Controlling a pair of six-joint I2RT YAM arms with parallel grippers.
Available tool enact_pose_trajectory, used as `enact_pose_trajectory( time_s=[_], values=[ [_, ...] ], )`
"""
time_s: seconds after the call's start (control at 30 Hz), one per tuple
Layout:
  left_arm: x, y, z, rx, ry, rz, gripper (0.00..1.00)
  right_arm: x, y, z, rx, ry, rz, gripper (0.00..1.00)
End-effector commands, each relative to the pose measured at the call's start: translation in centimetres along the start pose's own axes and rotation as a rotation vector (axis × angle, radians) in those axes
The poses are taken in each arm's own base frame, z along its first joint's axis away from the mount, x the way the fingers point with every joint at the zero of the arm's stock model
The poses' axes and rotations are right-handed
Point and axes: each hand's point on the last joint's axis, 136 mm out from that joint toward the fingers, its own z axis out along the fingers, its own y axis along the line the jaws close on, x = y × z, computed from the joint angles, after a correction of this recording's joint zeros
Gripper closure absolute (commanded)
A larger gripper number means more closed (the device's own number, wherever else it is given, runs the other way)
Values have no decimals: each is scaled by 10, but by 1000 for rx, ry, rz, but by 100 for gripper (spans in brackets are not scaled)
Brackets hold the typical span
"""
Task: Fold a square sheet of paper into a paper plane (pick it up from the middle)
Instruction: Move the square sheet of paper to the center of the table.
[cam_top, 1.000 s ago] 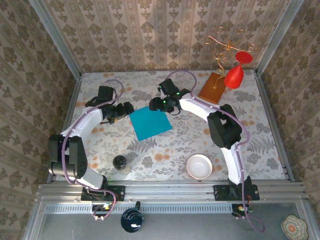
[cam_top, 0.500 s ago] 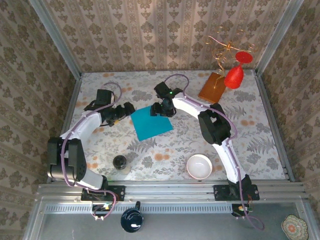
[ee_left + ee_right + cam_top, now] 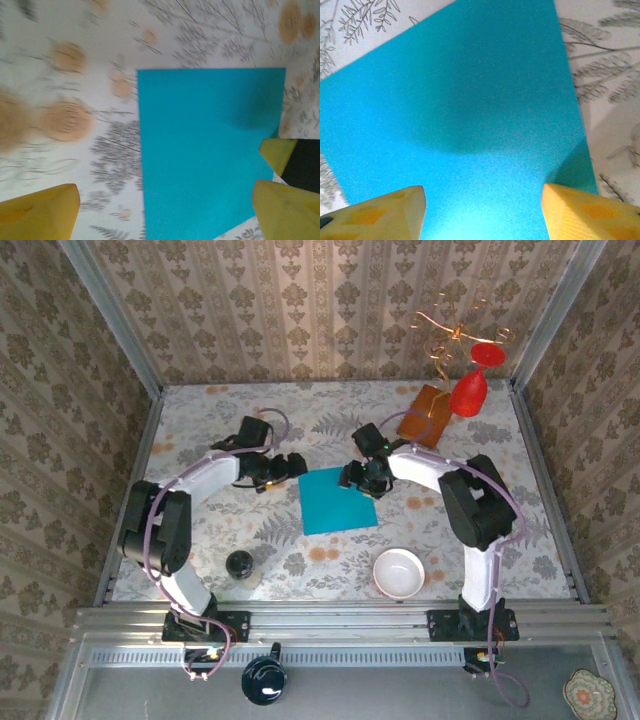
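**Top view.** The teal sheet (image 3: 338, 500) lies flat and unfolded on the floral table (image 3: 520, 540), near its middle. One second ago it lay further left and further from the arm bases. It has since slid right and toward the near edge, and turned slightly. The left gripper (image 3: 291, 465) is just beside the sheet's far-left corner. Its arm has swung right to get there, and its fingers are spread and hold nothing. The right gripper (image 3: 362, 480) is over the far-right corner, having travelled right along with the sheet. The white bowl (image 3: 399, 573), dark jar (image 3: 239, 563), orange board (image 3: 424, 415) and red ornament (image 3: 468, 390) are where they were.

**Left wrist.** The left gripper (image 3: 165, 200) has its yellow fingers wide apart at the lower corners of the view. The sheet (image 3: 205, 150) lies on the table beyond them, not clasped. The right gripper's fingertip (image 3: 276, 151) sits at the sheet's right edge.

**Right wrist.** The right gripper (image 3: 482, 192) has its two yellow fingers parted, with the flat sheet (image 3: 470, 100) spanning the gap beneath them. Nothing is pinched between the fingers. Their shadow falls close on the paper, but it cannot be told whether the tips press on it.
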Motion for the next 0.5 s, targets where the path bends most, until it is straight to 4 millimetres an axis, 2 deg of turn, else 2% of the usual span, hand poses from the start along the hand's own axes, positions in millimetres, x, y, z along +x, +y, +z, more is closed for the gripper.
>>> enact_pose_trajectory(
  time_s=[0.0, 0.07, 0.2, 0.3, 0.47],
  values=[
    [8, -36, 9, 66, 27, 14, 11, -20, 29, -34, -191, -79, 35, 35],
    [15, -46, 17, 75, 36, 10, 12, -18, 17, -38, -167, -78, 15, 35],
    [30, -54, 33, 63, 42, -10, 12, -1, -15, -29, -94, -1, -54, 38],
    [35, -54, 43, 47, 42, -26, 12, 8, -20, -26, -82, 45, -110, 42],
    [35, -50, 57, 16, 76, -18, 12, 11, -21, -17, -80, 78, -122, 51]
  ],
)
